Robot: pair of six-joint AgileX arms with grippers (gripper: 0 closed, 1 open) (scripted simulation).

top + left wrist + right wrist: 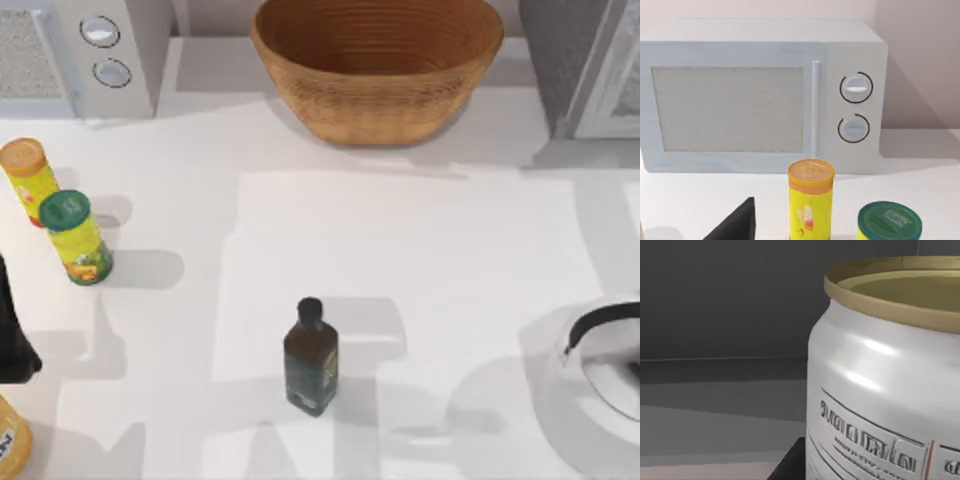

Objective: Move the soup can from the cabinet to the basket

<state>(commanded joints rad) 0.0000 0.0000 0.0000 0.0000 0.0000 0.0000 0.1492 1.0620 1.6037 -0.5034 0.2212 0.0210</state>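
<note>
With the soup can (880,370) looming close before my right wrist inside the dark cabinet (585,65), I should square up and close evenly before lifting toward the basket (377,95), though my fingers' spread I cannot tell.

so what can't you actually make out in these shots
- Soup can, right wrist view: cut off by the picture's edges; its label is only partly legible, and whether the right hand grips it is unclear.
- Cabinet, top view: cropped at the corner, interior hidden.
- Left hand, left wrist view: just a dark wedge; finger state unclear.
- Kettle, top view: cut off at the right edge.
</note>
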